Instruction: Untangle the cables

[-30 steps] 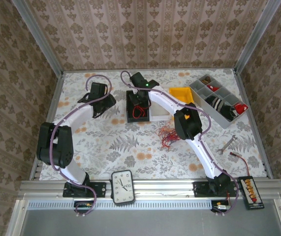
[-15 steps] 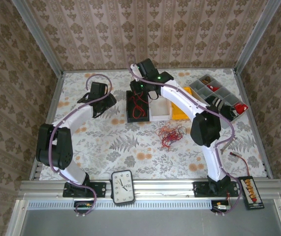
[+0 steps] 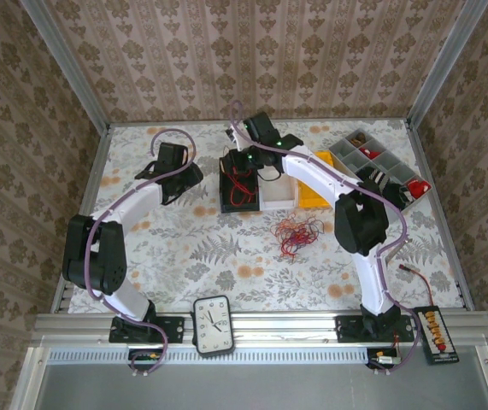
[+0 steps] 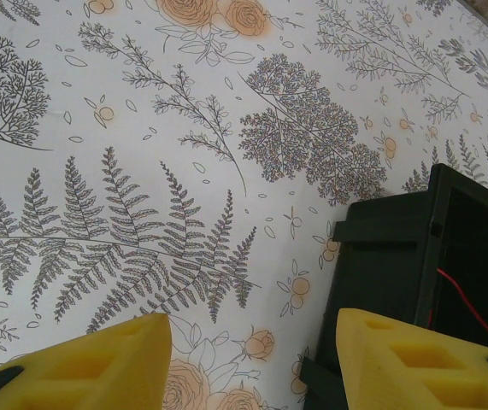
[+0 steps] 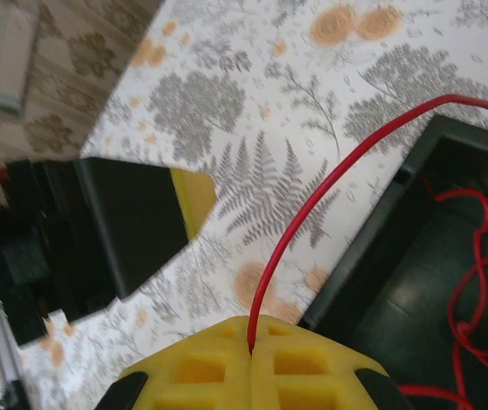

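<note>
While right end effector (image 5: 250, 352) pinches red cable (image 5: 312, 203) | left end effector (image 4: 248, 346) released

Two pincers were there: the left pincer (image 4: 252, 342) and the right pincer (image 5: 250, 346). Under and beside the right pincer stood three bins: one black bin (image 3: 226, 205), one white bin (image 3: 278, 196) and one yellow bin (image 3: 314, 201). The red cables made two groups. One bundle (image 3: 240, 191) lay in the black bin, with one strand (image 5: 312, 201) in the right pincer. One loose tangle (image 3: 296, 232) lay on the surface, on the base side of that pincer. There were also one grey divided tray (image 3: 380, 175), one wrench (image 3: 395, 251) and one clock (image 3: 213, 324).
</note>
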Available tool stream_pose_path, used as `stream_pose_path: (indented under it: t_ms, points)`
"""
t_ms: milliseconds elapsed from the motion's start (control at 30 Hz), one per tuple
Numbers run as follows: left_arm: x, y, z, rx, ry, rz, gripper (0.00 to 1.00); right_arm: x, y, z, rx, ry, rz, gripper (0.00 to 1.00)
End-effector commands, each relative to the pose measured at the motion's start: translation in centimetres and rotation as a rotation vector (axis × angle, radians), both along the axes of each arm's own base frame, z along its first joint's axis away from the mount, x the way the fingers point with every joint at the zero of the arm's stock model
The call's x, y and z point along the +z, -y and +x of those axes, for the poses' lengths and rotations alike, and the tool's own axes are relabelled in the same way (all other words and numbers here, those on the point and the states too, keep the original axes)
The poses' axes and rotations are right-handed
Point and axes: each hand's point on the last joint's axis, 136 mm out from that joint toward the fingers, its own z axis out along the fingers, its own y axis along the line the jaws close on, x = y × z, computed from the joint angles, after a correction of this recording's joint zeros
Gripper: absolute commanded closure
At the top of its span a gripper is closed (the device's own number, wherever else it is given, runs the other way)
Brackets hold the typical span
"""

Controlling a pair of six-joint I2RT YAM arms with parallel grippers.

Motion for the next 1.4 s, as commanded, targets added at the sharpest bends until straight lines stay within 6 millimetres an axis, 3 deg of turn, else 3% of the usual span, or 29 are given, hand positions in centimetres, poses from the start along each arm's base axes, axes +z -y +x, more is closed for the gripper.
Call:
stream_pose_path:
  t_ms: [0,167,333,500,667,800,1067,1167,1367]
  points:
    - [0.9,0.0,-0.3,-0.019,0.016,0.017,0.47,0.2,-1.6,1.6,-0.021,-0.061,0.147,1.0]
    - [0.8,0.2,-0.4,-0.028,0.014,0.01,0.47,0.5,-2.4,4.1,-0.088,-0.089,0.282,1.0]
    - [2.4,3.7,-0.8,-0.213,0.091,-0.067,0.48,-0.4,-1.7,5.7,-0.173,-0.067,0.232,1.0]
    - [3.7,7.0,-4.5,-0.484,0.161,-0.074,0.48,-2.1,0.4,6.2,-0.256,-0.048,0.111,1.0]
    - [4.4,9.9,-7.8,-0.651,0.21,-0.123,0.48,-3.1,0.5,5.6,-0.249,-0.079,0.114,1.0]
    - [4.8,11.9,-8.8,-0.717,0.229,-0.179,0.48,-2.5,0.6,5.3,-0.238,-0.072,0.127,1.0]
    - [5.9,13.1,-7.0,-0.687,0.335,-0.204,0.47,-0.1,0.2,3.4,-0.192,-0.099,0.227,1.0]
    - [5.4,13.2,-6.1,-0.669,0.316,-0.193,0.48,0.4,0.4,2.8,-0.193,-0.125,0.266,1.0]
    - [4.8,11.7,-4.5,-0.557,0.324,-0.123,0.49,1.8,1.5,2.4,-0.219,-0.164,0.387,1.0]
